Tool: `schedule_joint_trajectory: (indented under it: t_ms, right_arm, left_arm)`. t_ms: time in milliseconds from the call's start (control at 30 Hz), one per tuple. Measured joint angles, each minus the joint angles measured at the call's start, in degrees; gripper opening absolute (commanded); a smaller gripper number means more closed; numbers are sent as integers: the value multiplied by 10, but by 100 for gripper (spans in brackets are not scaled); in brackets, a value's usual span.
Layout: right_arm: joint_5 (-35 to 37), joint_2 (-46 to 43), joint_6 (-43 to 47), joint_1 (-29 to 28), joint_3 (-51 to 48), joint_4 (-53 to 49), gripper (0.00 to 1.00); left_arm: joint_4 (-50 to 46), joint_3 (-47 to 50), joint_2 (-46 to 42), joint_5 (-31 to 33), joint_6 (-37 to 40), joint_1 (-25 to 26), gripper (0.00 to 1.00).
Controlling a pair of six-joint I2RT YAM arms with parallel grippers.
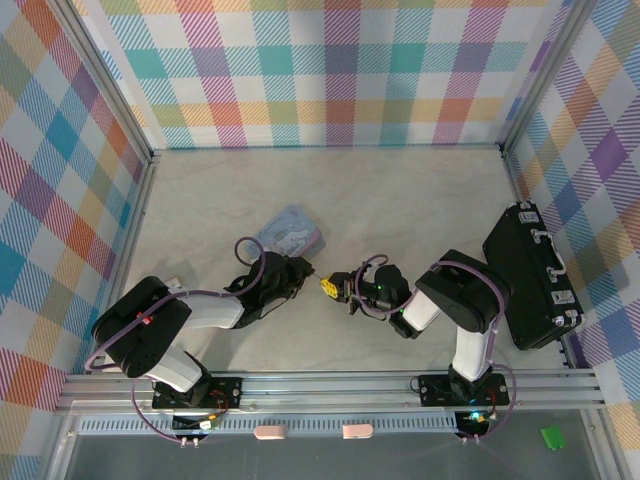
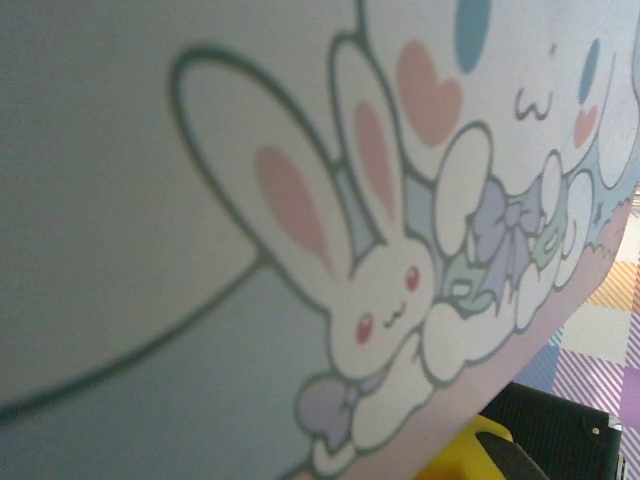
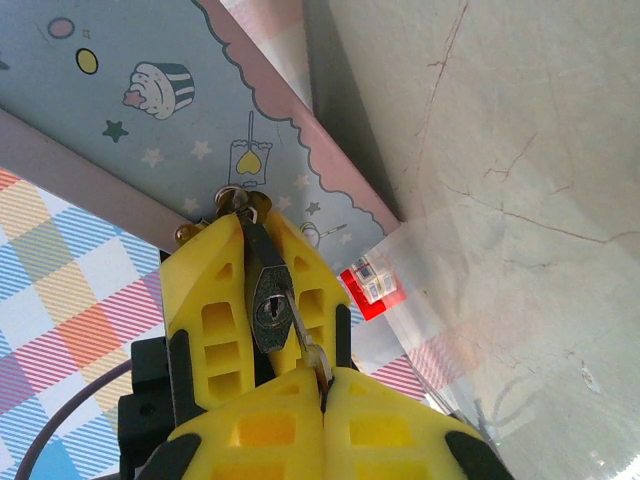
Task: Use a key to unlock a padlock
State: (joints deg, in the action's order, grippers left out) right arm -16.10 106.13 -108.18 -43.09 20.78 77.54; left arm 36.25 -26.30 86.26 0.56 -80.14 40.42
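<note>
Padlock (image 3: 268, 305) was held tight between the yellow fingers of the left gripper (image 3: 250, 222). Its keyhole faced the right wrist camera and its top was at the rim of the pale-blue tin (image 3: 150, 110), near mid-table. Just right of it, the right gripper (image 3: 325, 378) pinched the thin key (image 3: 311, 350), whose tip was beside the keyhole.

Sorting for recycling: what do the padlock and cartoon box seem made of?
The padlock looks like metal: dark grey, dull sheen, paler keyhole disc. The box is probably thin printed tin, smooth and satiny, though coated card is possible.
</note>
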Motion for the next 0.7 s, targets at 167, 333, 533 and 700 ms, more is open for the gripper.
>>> schedule_joint_trajectory:
  t_ms: [167, 333, 533, 700]
  right_arm:
    - [0, 0, 4, 0, 0, 0, 0]
    - [0, -4, 7, 0, 0, -1, 0]
    - [-2, -9, 9, 0, -1, 0, 0]
    - [-5, -9, 9, -1, -1, 0, 0]
  left_arm:
    - [-1, 1, -2, 0, 0, 0, 3]
    - [-1, 2, -2, 0, 0, 0, 3]
    - [-1, 2, -2, -1, 0, 0, 3]
    - [-1, 2, -2, -1, 0, 0, 3]
